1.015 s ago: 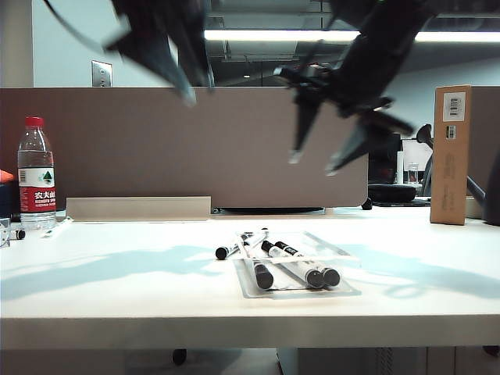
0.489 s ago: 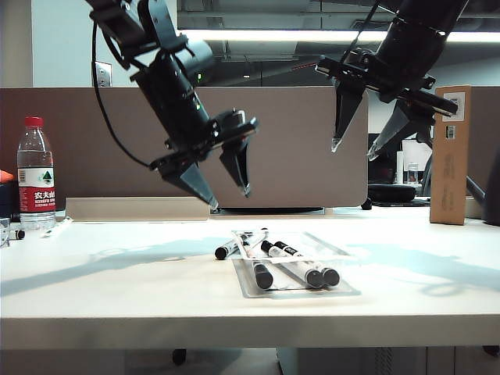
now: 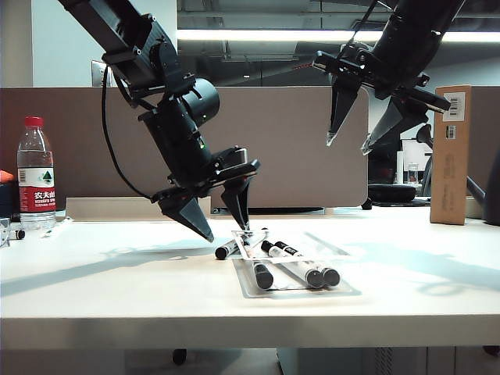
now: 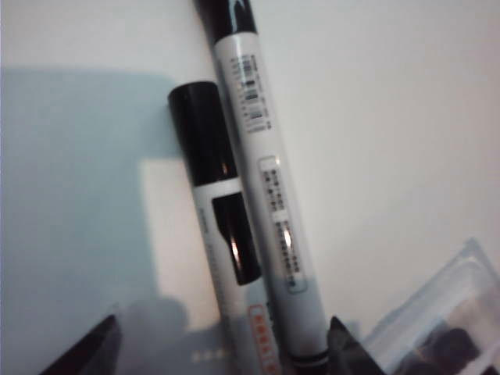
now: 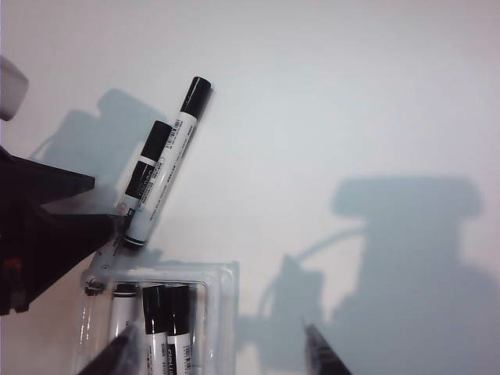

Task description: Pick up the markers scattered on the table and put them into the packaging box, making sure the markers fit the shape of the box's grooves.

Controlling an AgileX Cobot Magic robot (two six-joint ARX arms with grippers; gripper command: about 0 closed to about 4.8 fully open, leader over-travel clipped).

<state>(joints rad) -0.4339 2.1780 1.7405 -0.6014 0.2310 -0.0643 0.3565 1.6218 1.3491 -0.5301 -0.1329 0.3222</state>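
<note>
Markers (image 3: 295,264) are seen lying in the clear packaging box (image 3: 344,289) near the front middle of the white tabletop (image 3: 117,289); three are laid inside, and two more (image 5: 160,172) are left side by side just beyond its far left corner. The left claw (image 3: 221,228) is held wide apart, low over the loose pair. The right claw (image 3: 349,145) is spread wide, high at the right.
</note>
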